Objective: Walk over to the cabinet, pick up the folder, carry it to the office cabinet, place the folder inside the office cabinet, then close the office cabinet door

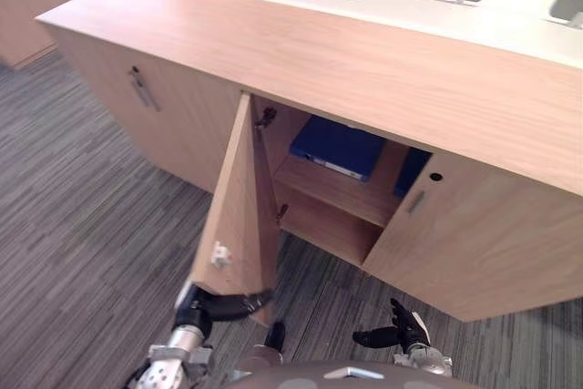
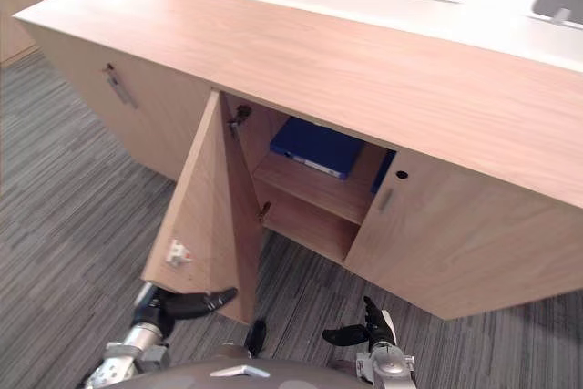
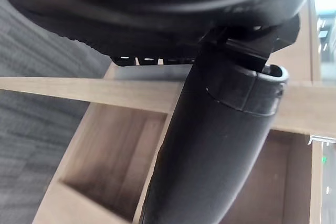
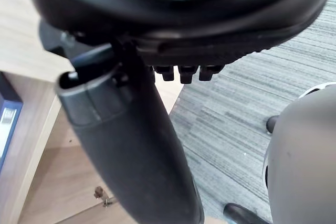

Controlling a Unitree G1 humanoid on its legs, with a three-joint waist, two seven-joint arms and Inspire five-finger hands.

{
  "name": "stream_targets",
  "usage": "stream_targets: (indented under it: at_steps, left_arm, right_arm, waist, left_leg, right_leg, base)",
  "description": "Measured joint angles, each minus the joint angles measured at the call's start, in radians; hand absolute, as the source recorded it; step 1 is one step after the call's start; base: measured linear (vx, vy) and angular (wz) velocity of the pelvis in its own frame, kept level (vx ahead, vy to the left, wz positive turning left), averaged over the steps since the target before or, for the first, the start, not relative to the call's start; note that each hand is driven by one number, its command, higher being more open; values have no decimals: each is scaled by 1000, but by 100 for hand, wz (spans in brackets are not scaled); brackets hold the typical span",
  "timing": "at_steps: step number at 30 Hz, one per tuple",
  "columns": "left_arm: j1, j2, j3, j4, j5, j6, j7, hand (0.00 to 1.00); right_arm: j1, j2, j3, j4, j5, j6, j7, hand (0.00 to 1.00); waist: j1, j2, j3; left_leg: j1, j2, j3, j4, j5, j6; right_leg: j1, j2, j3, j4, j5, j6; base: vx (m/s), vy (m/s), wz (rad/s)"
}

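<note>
Long wooden cabinet (image 1: 364,61) across the view, standing on grey striped carpet (image 1: 82,225), with a white bench (image 1: 410,6) behind it. Middle compartment open, split by one shelf (image 1: 337,190) into an upper and a lower bay. In the upper bay, flat on the shelf: the folder (image 1: 339,148). Just beside it on the robot's right, half hidden behind the shut right door (image 1: 474,234), a second blue thing (image 1: 412,170), kind unclear. Lower bay showing plain wood.

Folder dark blue and thick, with a pale strip along its near edge. Set back from the shelf's lip, close under the cabinet top. Held by neither hand.

Open door (image 1: 237,216) swung out toward the robot, roughly square to the cabinet front, hinged at the opening's left side. Small white fitting (image 1: 220,255) high on the face turned to the robot's right. Open carpet before the bays, between the door's free edge and the right door.

Left hand (image 1: 223,305) at the door's upper outer corner, fingers stretched out straight at the free edge, clasping nothing; contact with the wood hard to judge. Right hand (image 1: 393,334) low over the carpet before the right door, apart from the cabinet, fingers spread and loose, nothing in them.
</note>
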Motion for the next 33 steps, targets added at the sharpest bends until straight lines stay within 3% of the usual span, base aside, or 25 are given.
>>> stream_targets:
  at_steps: [2,7,9,14,19,26,33]
  left_arm:
    - [-45,-12,-57,34,1,0,-5,100]
    - [-188,-17,-142,95,4,1,-21,100]
    - [-226,-28,-157,109,12,1,-20,100]
    - [-330,-41,-154,197,18,0,-5,100]
    - [-440,-28,-140,317,-81,0,5,100]
    - [-523,-30,-99,415,-238,22,5,100]
    - [-554,-33,-89,454,-230,24,46,100]
  right_arm:
    - [3,0,-1,-13,1,1,-4,100]
    - [-1,4,-1,-35,7,1,-18,100]
    - [-1,4,-7,-37,8,1,-19,100]
    - [-3,5,-18,-42,18,3,-28,100]
    - [-17,5,-19,-42,23,24,-26,100]
    - [-31,2,-18,-42,30,37,-9,100]
    - [-41,2,-19,-33,37,41,-9,100]
  waist:
    - [-11,12,-7]
    - [-70,14,-11]
    - [-77,17,-15]
    - [-104,27,-20]
    - [-130,29,-21]
    - [-165,30,-19]
    - [-180,28,-18]
  left_leg:
    - [6,14,44,0,-5,-4]
    - [19,37,100,0,-18,-7]
    - [23,42,122,0,-24,-9]
    - [36,55,164,5,-43,-20]
    - [55,71,245,5,-57,-32]
    - [69,84,298,6,-73,-33]
    - [70,88,299,6,-73,-33]
  right_leg:
    - [-15,11,45,-15,20,-6]
    - [-29,31,99,-28,35,-12]
    - [-38,38,119,-28,38,-15]
    - [-38,53,157,-49,51,-22]
    - [-38,70,211,-68,61,-33]
    - [-37,81,255,-99,86,-38]
    - [-34,83,255,-109,94,-38]
  base:
    - [-12,13,-55]
    - [-20,-10,-36]
    - [25,-11,-38]
    - [61,-5,-26]
    - [70,-1,-31]
    - [12,18,-25]
    - [-2,1,-1]
